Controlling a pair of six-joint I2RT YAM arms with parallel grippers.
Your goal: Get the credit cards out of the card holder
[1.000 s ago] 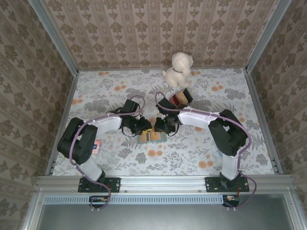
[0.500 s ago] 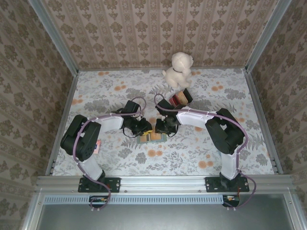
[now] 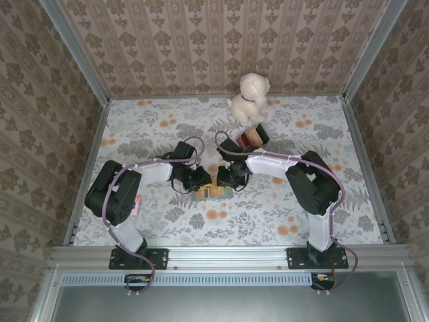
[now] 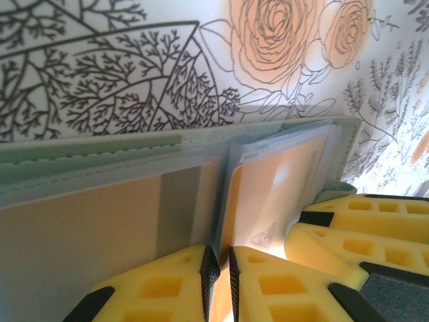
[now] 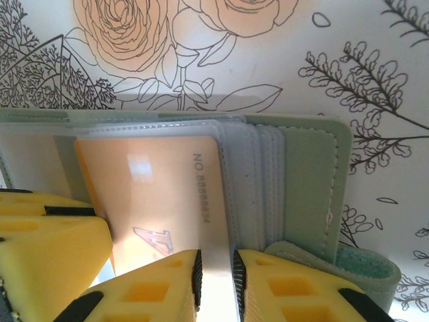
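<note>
The sage-green card holder [image 3: 211, 192] lies open mid-table, with both grippers meeting over it. In the left wrist view its green edge [image 4: 94, 157] runs across, with orange credit cards [image 4: 268, 188] in clear sleeves. My left gripper [image 4: 218, 282] is part open around a raised sleeve leaf at the fold, and the right gripper's yellow fingers [image 4: 362, 235] are close beside it. In the right wrist view an orange credit card [image 5: 154, 194] printed with a number lies inside a clear sleeve of the holder. My right gripper [image 5: 214, 282] is part open at that sleeve's edge.
A cream plush dog [image 3: 249, 96] sits at the back of the floral table. A red-yellow-black striped block [image 3: 253, 137] stands just behind the right gripper. A small white-and-pink card [image 3: 135, 204] lies by the left arm. Patterned walls enclose three sides.
Both sets of jaws have narrowed a little. The left arm's elbow has shifted slightly right, and both grippers stay over the card holder.
</note>
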